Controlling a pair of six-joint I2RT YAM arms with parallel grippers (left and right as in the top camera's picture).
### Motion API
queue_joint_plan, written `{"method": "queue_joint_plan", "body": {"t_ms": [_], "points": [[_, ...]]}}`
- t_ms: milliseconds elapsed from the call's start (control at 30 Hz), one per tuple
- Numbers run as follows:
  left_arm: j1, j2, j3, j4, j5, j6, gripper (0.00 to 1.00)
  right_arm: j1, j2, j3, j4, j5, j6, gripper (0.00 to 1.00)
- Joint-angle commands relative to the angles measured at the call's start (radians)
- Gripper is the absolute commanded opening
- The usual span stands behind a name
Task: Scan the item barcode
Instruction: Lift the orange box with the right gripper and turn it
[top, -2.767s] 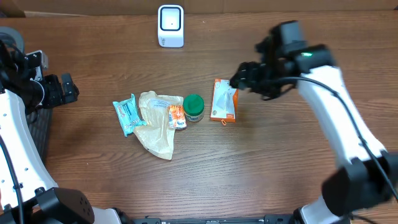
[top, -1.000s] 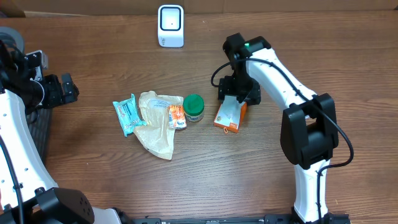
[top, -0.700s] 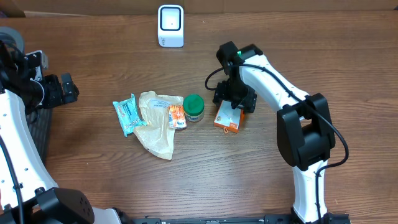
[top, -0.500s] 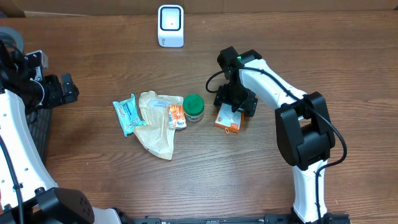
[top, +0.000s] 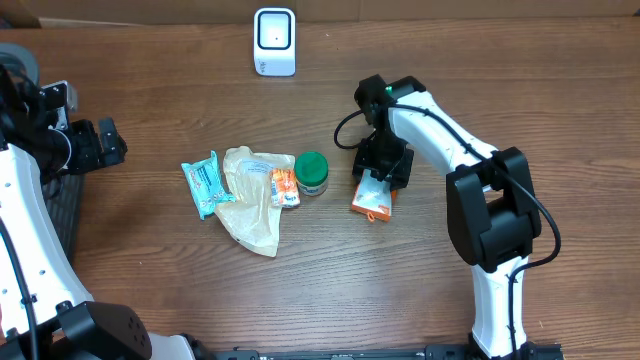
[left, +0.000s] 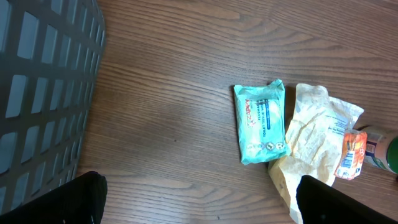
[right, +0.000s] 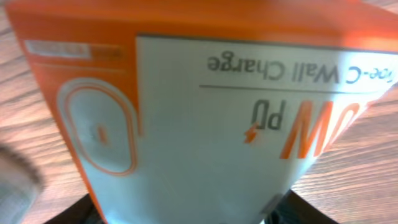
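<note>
Jaws of left gripper (left: 205, 200) wide apart, nothing between; those of right gripper (top: 383, 170) down over upper end of charger box (top: 372, 201), clamped or not cannot tell. Box orange with white face and wall-charger lettering, askew on table (top: 520, 80), near green-lidded jar (top: 312, 173). Dark mesh basket (left: 43, 81) at far left, contents hidden
</note>
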Motion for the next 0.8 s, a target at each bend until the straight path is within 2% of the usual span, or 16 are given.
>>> {"method": "queue_joint_plan", "body": {"t_ms": [0, 133, 433, 633, 767], "points": [[-0.007, -0.005, -0.001, 0.002, 0.011, 0.026, 1.0, -0.011, -0.008, 0.085, -0.014, -0.185, -0.223, 0.59], [-0.007, -0.005, -0.001, 0.002, 0.011, 0.027, 1.0, -0.021, -0.032, 0.14, -0.022, -0.384, -0.414, 0.59], [-0.007, -0.005, -0.001, 0.002, 0.011, 0.026, 1.0, -0.105, -0.047, 0.159, -0.026, -0.542, -0.59, 0.6], [-0.007, -0.005, -0.001, 0.002, 0.011, 0.027, 1.0, -0.151, -0.047, 0.128, -0.021, -0.53, -0.609, 0.6], [-0.007, -0.005, -0.001, 0.002, 0.011, 0.026, 0.99, -0.143, -0.047, 0.124, -0.026, -0.443, -0.579, 0.6]]}}
